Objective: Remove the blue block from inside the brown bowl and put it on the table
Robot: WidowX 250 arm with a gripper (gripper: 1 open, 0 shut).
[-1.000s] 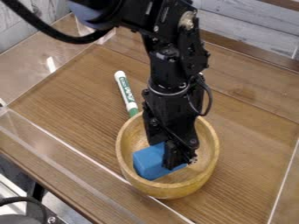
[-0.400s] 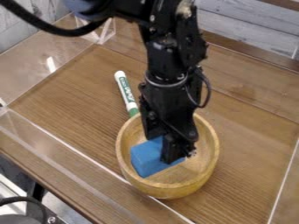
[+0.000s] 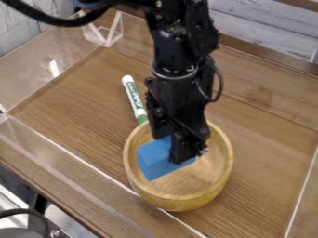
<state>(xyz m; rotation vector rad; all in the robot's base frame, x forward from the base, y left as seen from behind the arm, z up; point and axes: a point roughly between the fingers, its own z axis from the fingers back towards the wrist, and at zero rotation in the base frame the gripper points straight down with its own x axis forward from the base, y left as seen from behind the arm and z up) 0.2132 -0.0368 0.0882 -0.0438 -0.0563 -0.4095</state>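
Observation:
The brown bowl (image 3: 214,189) sits on the table (image 3: 74,88) near its front edge. My gripper (image 3: 172,156) points straight down into the bowl and is shut on the blue block (image 3: 152,161). The block hangs tilted over the bowl's left half, about level with the rim. One dark finger (image 3: 189,149) shows on the block's right side; the other is hidden behind it.
A white-and-green marker (image 3: 132,99) lies on the table just behind the bowl's left side. Clear acrylic walls (image 3: 35,138) run along the table's edges. Bare wood stretches to the left and right of the bowl.
The gripper has risen a little with the blue block in it, so the block sits higher in the bowl than a second ago. The bowl and marker have not moved.

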